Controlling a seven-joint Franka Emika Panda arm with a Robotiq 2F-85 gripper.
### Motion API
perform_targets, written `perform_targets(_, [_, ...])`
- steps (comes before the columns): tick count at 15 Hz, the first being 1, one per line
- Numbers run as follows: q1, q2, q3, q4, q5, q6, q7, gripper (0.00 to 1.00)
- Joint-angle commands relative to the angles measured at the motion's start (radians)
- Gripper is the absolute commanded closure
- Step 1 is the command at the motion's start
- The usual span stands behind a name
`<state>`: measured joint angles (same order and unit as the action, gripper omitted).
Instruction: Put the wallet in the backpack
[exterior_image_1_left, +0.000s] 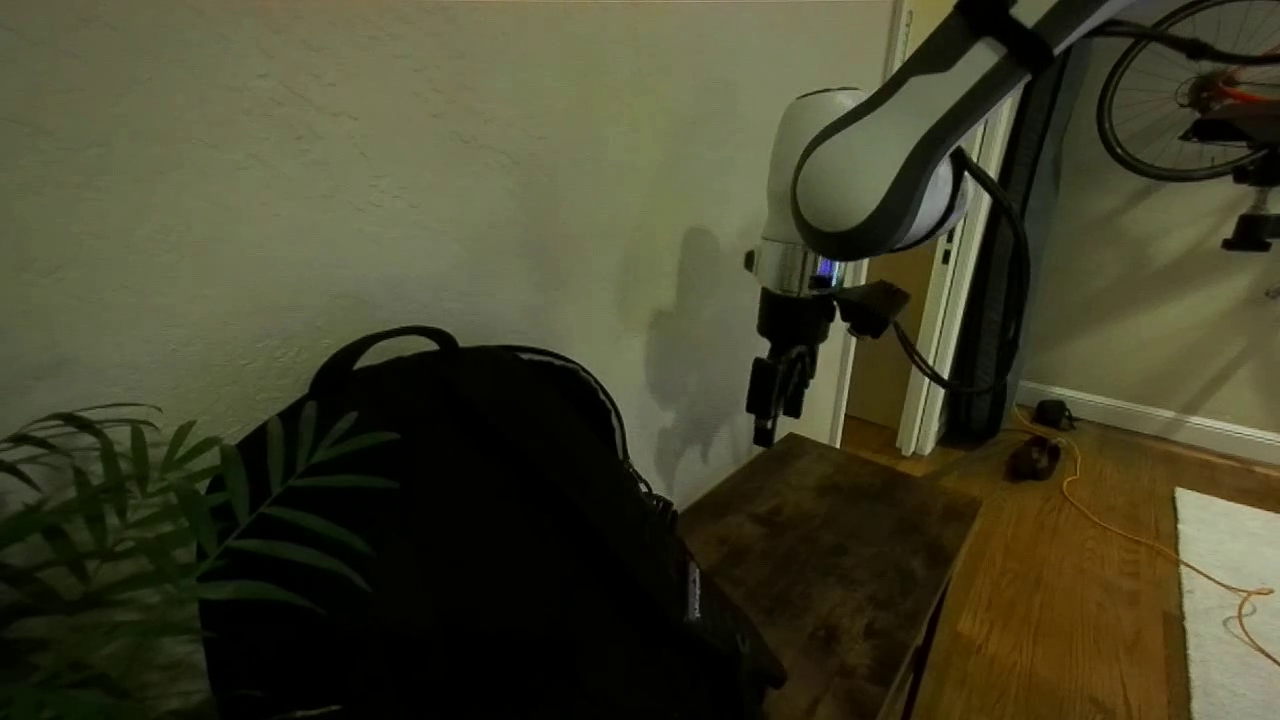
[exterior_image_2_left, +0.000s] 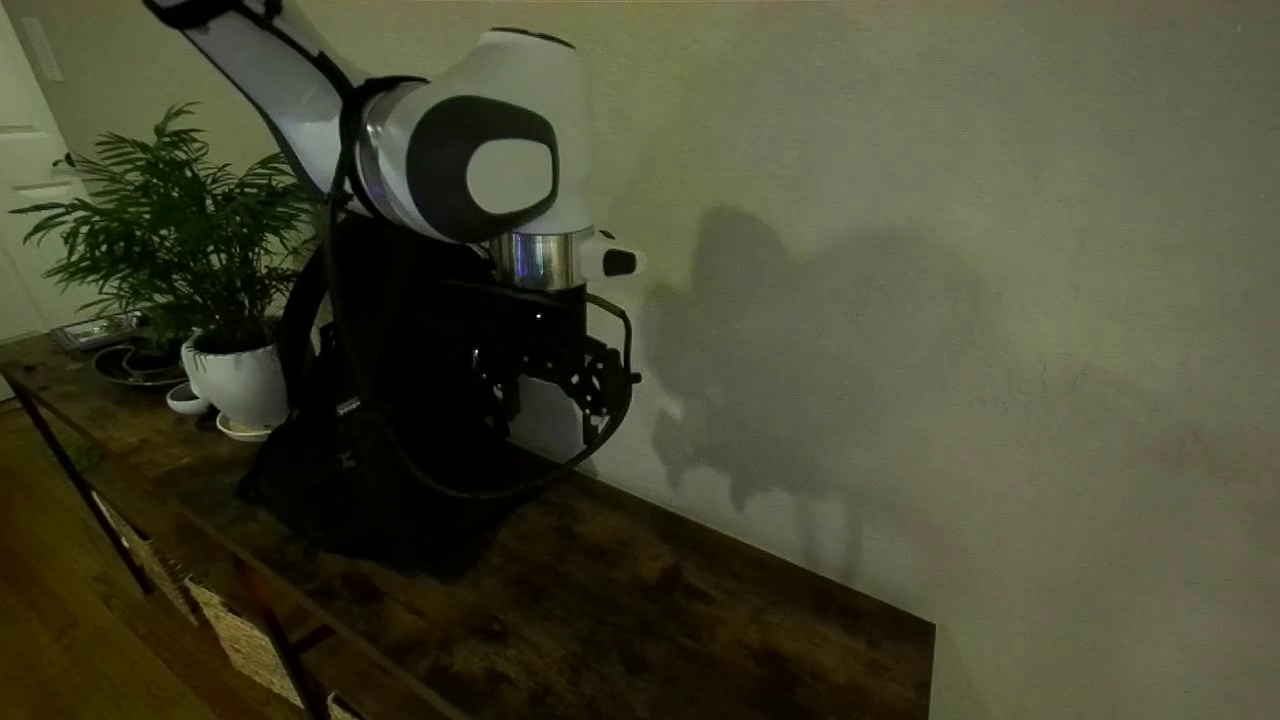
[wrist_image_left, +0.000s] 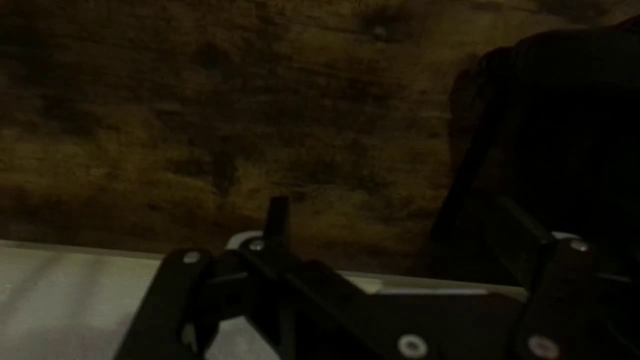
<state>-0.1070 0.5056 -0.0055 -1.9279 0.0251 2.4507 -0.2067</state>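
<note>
A large black backpack stands upright on the brown wooden table, against the wall, in both exterior views (exterior_image_1_left: 480, 570) (exterior_image_2_left: 380, 490). A zipper edge runs along its upper side, but it is too dark to tell how far it is open. In the wrist view, the dark backpack (wrist_image_left: 575, 130) fills the right side. My gripper (exterior_image_2_left: 548, 425) points down above the table, beside the backpack and near the wall. It also shows in an exterior view (exterior_image_1_left: 779, 415). In the wrist view, its fingers (wrist_image_left: 397, 225) are wide apart with nothing between them. The wallet is hidden or out of view.
The table (exterior_image_1_left: 840, 540) runs along the wall (exterior_image_2_left: 1000, 350), close to the gripper. A leafy plant in a white pot (exterior_image_2_left: 240, 385) stands on the far side of the backpack, with a small white bowl (exterior_image_2_left: 187, 399) beside it. Plant leaves (exterior_image_1_left: 300, 520) overlap the backpack.
</note>
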Motion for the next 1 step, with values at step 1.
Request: perform_targets(1, [0.0, 0.0, -0.001, 0.004, -0.003, -0.015, 0.009, 0.0])
